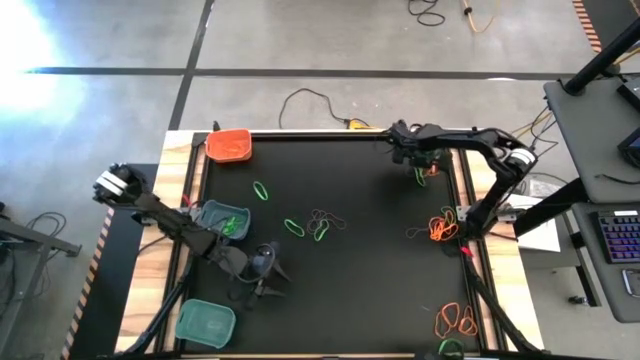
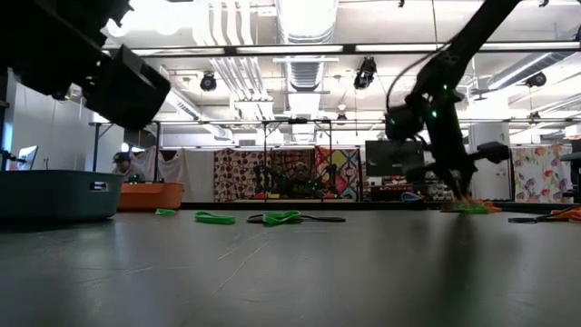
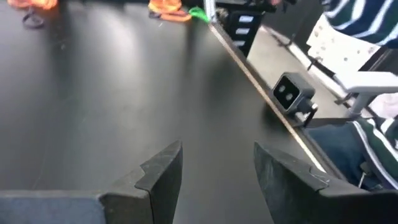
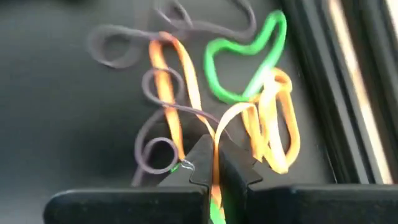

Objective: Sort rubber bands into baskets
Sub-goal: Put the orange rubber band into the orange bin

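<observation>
My right gripper (image 4: pixel 214 163) is at the mat's far right (image 1: pixel 420 168), shut on an orange rubber band in a small tangle of orange, green (image 4: pixel 249 56) and black bands (image 4: pixel 155 93). My left gripper (image 3: pixel 217 168) hovers open over bare mat near the front left (image 1: pixel 265 265), nothing between its fingers. An orange basket (image 1: pixel 230 145) sits at the far left. One teal basket (image 1: pixel 222 218) is beside the left arm, another (image 1: pixel 207 322) at the front left corner. Loose green bands (image 1: pixel 261 189) (image 1: pixel 293 227) lie mid-mat. My right gripper pinches a strand of an orange rubber band (image 4: pixel 214 135) between its two fingertips (image 4: pixel 200 158). The fingers come from above, slanting down. The rest of the band's loops (image 4: pixel 273 124) lie on the mat, tangled with the green and black bands.
A black and green cluster (image 1: pixel 325 222) lies mid-mat and an orange and black cluster (image 1: pixel 440 228) at the right. More orange bands (image 1: pixel 455 320) lie front right. A small camera (image 3: pixel 292 93) stands at the table's edge, with a person in a striped top (image 3: pixel 367 31) beyond it.
</observation>
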Available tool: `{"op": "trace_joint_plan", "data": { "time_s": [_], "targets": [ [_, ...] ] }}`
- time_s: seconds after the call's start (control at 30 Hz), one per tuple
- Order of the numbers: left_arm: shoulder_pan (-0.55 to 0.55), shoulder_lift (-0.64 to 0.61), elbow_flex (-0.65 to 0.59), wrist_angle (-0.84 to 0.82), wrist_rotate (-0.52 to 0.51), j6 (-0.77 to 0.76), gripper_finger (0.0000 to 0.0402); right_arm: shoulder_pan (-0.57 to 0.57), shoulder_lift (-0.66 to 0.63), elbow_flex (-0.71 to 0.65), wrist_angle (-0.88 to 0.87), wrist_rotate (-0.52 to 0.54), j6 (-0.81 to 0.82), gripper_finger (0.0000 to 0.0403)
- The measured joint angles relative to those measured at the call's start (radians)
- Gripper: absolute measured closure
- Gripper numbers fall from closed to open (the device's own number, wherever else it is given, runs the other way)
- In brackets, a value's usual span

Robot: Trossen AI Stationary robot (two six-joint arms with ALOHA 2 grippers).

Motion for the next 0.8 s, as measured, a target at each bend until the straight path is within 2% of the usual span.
{"op": "trace_joint_plan", "data": {
  "time_s": [0.17, 0.23, 0.3, 0.47, 0.57, 0.7, 0.8],
  "targets": [
    [0.000, -0.101, -0.044, -0.067, -0.084, 0.021, 0.0219, 0.193, -0.024, 0.041, 0.119, 0.126, 0.000, 0.0394],
    [0.000, -0.143, -0.058, -0.100, -0.185, 0.053, 0.0219, 0.261, -0.014, 0.077, 0.222, 0.141, -0.062, 0.0394],
    [0.001, -0.183, -0.066, -0.118, -0.339, 0.094, 0.0219, 0.313, 0.017, 0.117, 0.338, 0.137, -0.153, 0.0394],
    [0.004, -0.252, -0.070, -0.117, -0.765, 0.228, 0.0219, 0.372, 0.139, 0.250, 0.496, 0.008, -0.320, 0.0394],
    [0.012, -0.269, -0.070, -0.116, -0.930, 0.282, 0.0223, 0.370, 0.246, 0.350, 0.505, -0.092, -0.387, 0.0394],
    [0.027, -0.263, -0.070, -0.123, -1.124, 0.312, 0.0234, 0.391, 0.366, 0.474, 0.496, -0.110, -0.474, 0.0394],
    [0.041, -0.243, -0.070, -0.158, -1.218, 0.358, 0.0243, 0.412, 0.424, 0.560, 0.500, -0.167, -0.540, 0.0394]
  ]
}}
